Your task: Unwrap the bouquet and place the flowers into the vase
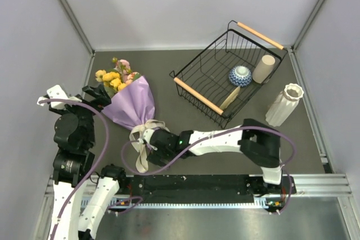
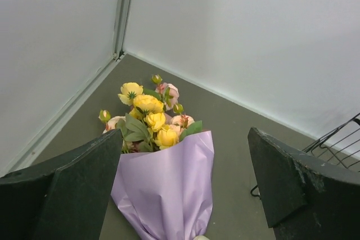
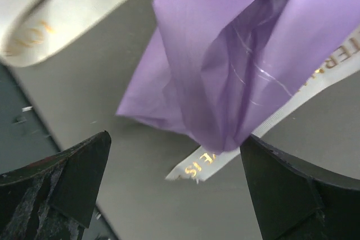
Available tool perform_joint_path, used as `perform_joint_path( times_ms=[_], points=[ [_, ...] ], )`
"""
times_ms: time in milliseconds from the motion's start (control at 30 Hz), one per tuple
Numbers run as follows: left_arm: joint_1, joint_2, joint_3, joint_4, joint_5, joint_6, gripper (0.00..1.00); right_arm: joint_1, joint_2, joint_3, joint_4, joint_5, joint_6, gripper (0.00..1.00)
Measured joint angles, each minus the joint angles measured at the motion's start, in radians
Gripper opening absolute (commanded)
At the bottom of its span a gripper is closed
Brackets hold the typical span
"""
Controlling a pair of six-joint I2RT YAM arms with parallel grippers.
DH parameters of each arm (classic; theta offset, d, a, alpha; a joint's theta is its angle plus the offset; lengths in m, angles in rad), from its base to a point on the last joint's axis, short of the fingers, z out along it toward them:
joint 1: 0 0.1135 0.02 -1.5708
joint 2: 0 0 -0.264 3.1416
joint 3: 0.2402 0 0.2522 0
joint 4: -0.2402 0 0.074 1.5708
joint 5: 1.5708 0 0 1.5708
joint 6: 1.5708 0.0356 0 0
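Bouquet is observed lying on its side on the left part of the grey table, wrapped in lilac paper, with the wide end pointed far-left and the narrow tied end pointed near-right. The flowers are seen protruding from the wide end: yellow blooms, pale pink roses, a few buds and green leaves. A cream ribbon bow is tied round the narrow end, and its tails are trailed toward the near edge. The right gripper is positioned at this tied end with its jaws spread wide; in the right wrist view the paper tip and a printed ribbon tail are seen between the fingers, and nothing is pinched. The left gripper is held just left of the wide end, likewise spread apart and grasping nothing; in its wrist view the blooms are framed between the two dark fingers. The vase, white and ribbed, is stood upright at the right side, well apart from the bouquet. A black wire basket with wooden handles is noted between them, further back, containing a blue-and-white bowl and a cream cup.
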Motion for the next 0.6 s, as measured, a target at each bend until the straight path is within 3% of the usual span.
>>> perform_joint_path(
  times_ms=[333, 600],
  points=[
    [0.000, 0.047, -0.021, -0.017, 0.052, -0.031, 0.99, 0.005, 0.127, 0.061, 0.100, 0.140, -0.031, 0.99],
    [0.002, 0.149, -0.081, -0.097, 0.083, -0.135, 0.85, -0.081, 0.213, 0.159, 0.187, 0.138, -0.048, 0.98]
  ],
)
